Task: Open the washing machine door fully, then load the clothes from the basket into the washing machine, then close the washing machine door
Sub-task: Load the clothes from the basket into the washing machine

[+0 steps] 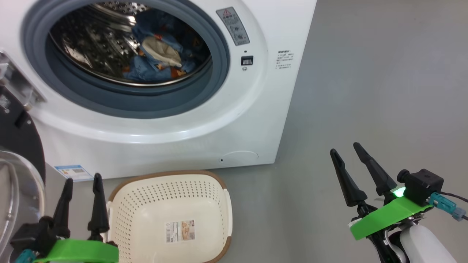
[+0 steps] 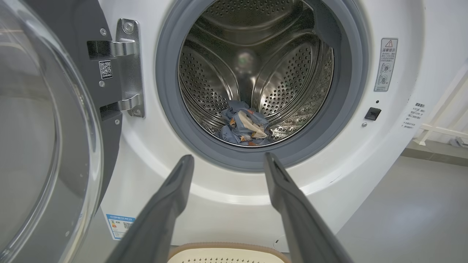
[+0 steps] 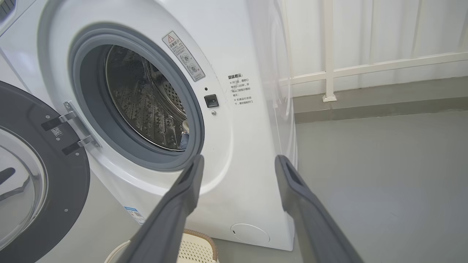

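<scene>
The left claw and right claw both stand wide apart, holding nothing. The clothes lie inside the washing machine, ahead of the left claw. The basket sits just beside it.

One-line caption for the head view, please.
Clothes inside the washing machine, basket empty on the floor, washing machine door open, left claw and right claw open and empty.
</scene>
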{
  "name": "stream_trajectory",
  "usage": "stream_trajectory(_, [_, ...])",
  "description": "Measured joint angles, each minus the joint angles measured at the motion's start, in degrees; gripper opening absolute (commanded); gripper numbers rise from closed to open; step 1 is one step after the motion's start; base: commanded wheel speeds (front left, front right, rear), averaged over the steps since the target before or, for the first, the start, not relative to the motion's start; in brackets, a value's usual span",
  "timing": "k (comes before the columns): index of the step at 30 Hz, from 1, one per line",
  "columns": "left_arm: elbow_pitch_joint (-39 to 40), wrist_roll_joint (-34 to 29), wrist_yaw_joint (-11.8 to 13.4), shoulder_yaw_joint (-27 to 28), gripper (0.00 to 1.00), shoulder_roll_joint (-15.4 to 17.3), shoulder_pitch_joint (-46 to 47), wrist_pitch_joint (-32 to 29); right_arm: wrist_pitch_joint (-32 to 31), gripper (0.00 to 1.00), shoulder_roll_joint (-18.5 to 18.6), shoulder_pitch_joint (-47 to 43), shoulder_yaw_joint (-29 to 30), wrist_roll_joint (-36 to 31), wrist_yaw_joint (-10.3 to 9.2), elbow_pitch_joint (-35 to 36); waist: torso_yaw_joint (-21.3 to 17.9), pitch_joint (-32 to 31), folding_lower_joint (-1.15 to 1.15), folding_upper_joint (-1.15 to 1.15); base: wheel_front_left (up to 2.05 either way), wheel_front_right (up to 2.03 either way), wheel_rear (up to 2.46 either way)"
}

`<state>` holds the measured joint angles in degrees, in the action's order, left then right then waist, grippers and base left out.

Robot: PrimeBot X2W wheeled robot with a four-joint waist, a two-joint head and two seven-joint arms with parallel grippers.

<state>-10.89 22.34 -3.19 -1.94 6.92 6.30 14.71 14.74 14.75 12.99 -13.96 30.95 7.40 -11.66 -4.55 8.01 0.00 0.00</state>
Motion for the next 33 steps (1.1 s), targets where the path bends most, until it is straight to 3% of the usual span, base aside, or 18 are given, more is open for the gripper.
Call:
stream_trajectory(18, [3.4, -0.5, -0.1, 1.0, 1.0, -0.9, -7.2, 0.0, 0.0, 1.0, 0.2, -2.4, 0.4, 0.0, 0.0, -0.5, 1.5, -5.3, 0.0, 0.0, 0.0, 0.0, 0.0])
stream_trajectory(33, [3.8, -1.6, -0.2, 1.6, 1.0, -1.1, -7.5, 0.0, 0.0, 1.0, 0.4, -3.6, 0.5, -0.1, 0.0, -0.7, 1.5, -6.1, 0.0, 0.0, 0.0, 0.0, 0.0])
